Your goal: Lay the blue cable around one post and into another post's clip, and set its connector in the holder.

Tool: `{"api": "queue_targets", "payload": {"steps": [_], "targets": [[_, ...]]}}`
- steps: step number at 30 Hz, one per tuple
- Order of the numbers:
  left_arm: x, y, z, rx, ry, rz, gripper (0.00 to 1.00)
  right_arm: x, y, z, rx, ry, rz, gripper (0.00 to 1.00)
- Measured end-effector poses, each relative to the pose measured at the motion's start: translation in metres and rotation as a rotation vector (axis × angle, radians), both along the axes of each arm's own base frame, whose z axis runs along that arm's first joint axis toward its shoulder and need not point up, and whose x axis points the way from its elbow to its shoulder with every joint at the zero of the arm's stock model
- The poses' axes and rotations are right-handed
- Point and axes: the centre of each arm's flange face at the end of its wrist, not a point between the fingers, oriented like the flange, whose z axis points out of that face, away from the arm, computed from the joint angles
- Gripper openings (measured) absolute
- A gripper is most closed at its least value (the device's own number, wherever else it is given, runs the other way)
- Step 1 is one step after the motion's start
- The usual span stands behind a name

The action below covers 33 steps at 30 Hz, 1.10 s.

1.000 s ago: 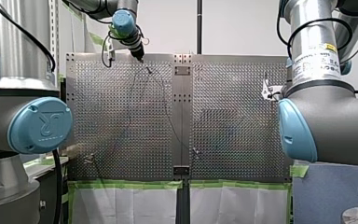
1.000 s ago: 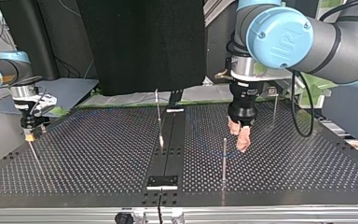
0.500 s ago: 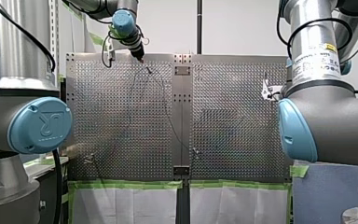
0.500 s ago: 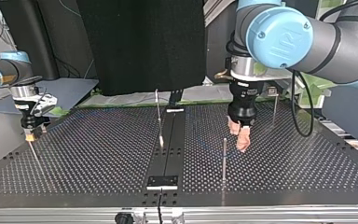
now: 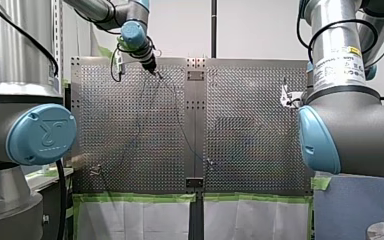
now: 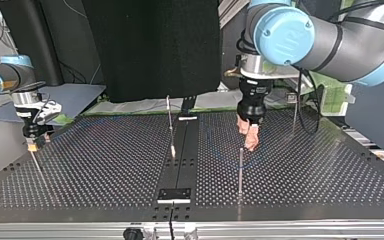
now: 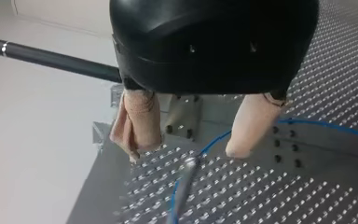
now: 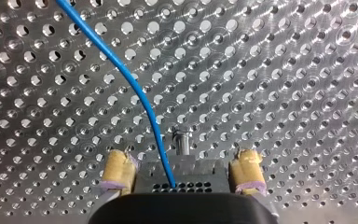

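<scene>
blue cable (image 8: 135, 88) on the silver table (image 8: 284, 70), which is dotted all over with round holes. left gripper (image 7: 186, 150): black body, beige pads (image 7: 251, 121). right gripper (image 8: 182, 175): black body, yellow pads (image 8: 116, 170). arms (image 5: 360, 125) grey with light blue caps. green tape (image 5: 135, 197) along the table's edge, white sheet (image 5: 130, 222) below it.

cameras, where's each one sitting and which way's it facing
front view: behind and above the arms, facing across the perforated metal table; both arms show.
top view: across the table, facing the arms; my left gripper right, my right gripper left.
left wrist view: on that wrist, looking past my left gripper, open, at a thin metal post.
right wrist view: on that wrist, past my right gripper at the table.
shared: both wrist views show the thin blue cable.
</scene>
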Motion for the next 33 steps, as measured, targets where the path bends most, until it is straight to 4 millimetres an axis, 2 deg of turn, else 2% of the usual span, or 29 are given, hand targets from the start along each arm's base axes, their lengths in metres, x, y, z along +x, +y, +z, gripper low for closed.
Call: {"api": "queue_targets", "payload": {"steps": [12,18,25,33], "targets": [[-0.008,-0.008,-0.044,-0.024,0.005,-0.048,1.0,0.001,0.0,0.001,-0.001,0.0,0.002,1.0],[-0.01,-0.009,-0.073,-0.01,0.015,-0.066,1.0,0.001,0.0,0.001,-0.001,-0.001,0.002,1.0],[-0.008,-0.013,-0.126,0.037,0.067,-0.076,1.0,0.001,0.0,0.001,-0.001,-0.001,0.002,1.0],[-0.014,-0.018,-0.187,0.069,0.137,-0.089,1.0,0.002,0.001,0.001,-0.001,0.0,0.002,1.0]]}}
